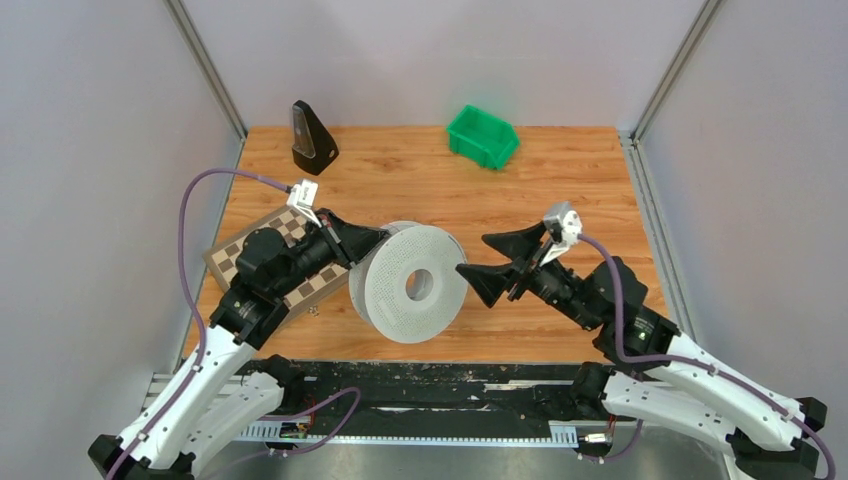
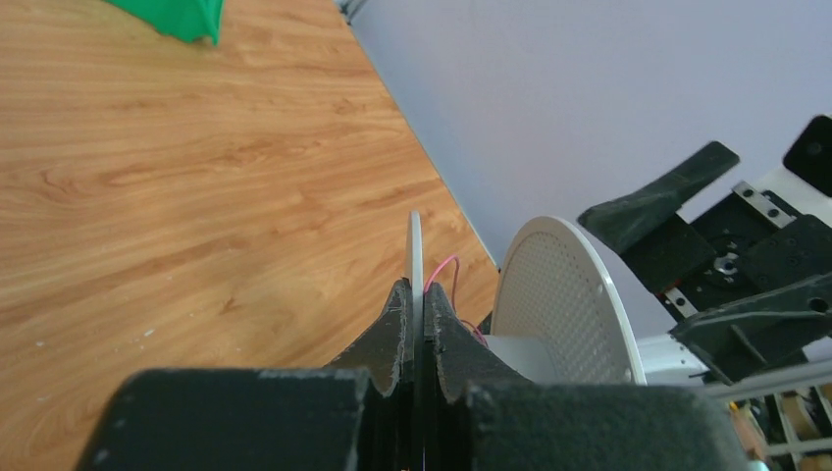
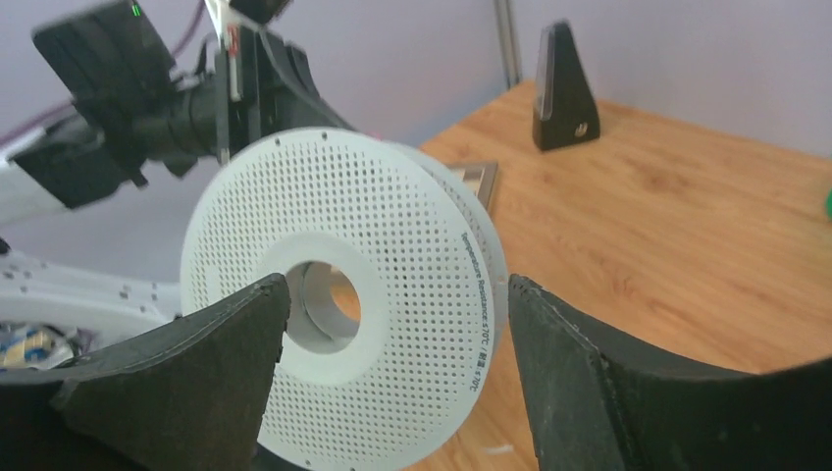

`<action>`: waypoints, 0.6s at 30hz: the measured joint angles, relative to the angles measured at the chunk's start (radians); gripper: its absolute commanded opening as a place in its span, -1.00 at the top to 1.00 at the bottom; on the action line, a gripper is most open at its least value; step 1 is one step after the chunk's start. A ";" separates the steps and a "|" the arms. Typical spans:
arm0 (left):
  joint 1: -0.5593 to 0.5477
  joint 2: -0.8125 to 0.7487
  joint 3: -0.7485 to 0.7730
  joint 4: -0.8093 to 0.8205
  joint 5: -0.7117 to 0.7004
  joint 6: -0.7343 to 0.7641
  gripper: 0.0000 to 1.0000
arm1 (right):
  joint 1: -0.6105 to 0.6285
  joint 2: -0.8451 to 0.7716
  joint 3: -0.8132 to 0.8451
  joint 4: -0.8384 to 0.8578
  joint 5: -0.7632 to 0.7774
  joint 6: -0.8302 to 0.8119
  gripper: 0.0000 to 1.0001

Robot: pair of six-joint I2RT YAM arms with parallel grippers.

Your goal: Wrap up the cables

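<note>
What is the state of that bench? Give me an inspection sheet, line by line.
Surface: wooden table, plank grain.
Job's things: grey reel held up over the table by the left tool.
Clutter: chessboard under the left arm; black wedge and green bin at the back.
Grippers: left tool shut on one disc's rim; right tool open, facing the perforated disc.
Cables: thin pink strand beside the left tool; purple hoses along both arms.
Surroundings: grey walls, metal corner posts.
</note>
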 measured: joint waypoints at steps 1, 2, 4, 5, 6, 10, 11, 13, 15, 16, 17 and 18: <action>0.007 0.006 0.000 -0.005 0.019 0.000 1.00 | -0.011 0.009 0.000 -0.026 -0.027 0.003 -0.69; 0.015 0.013 0.000 -0.009 0.042 0.000 1.00 | -0.027 0.021 0.000 -0.044 -0.056 0.005 -0.70; 0.029 0.023 0.000 -0.013 0.082 0.000 1.00 | -0.069 0.047 0.004 -0.080 -0.128 0.012 -0.70; 0.037 0.027 0.000 -0.013 0.101 -0.001 1.00 | -0.097 0.061 0.006 -0.092 -0.166 0.015 -0.70; 0.044 0.029 0.000 -0.013 0.121 -0.001 1.00 | -0.129 0.077 0.011 -0.104 -0.214 0.019 -0.70; 0.063 0.031 0.000 -0.011 0.182 -0.003 1.00 | -0.225 0.121 0.015 -0.124 -0.377 0.031 -0.58; 0.067 0.031 0.000 -0.008 0.196 -0.004 1.00 | -0.240 0.129 0.015 -0.122 -0.414 0.032 -0.52; 0.071 0.031 0.000 -0.003 0.221 -0.006 1.00 | -0.266 0.150 0.015 -0.110 -0.503 0.038 -0.42; 0.074 0.031 -0.002 0.006 0.243 -0.013 1.00 | -0.280 0.177 0.015 -0.087 -0.586 0.046 -0.36; 0.074 0.031 -0.004 0.014 0.254 -0.016 1.00 | -0.284 0.194 0.015 -0.073 -0.626 0.053 -0.33; 0.074 0.031 -0.006 0.021 0.265 -0.019 1.00 | -0.285 0.206 0.014 -0.058 -0.654 0.058 -0.29; 0.074 0.031 -0.009 0.026 0.275 -0.021 1.00 | -0.285 0.219 0.012 -0.034 -0.689 0.071 -0.21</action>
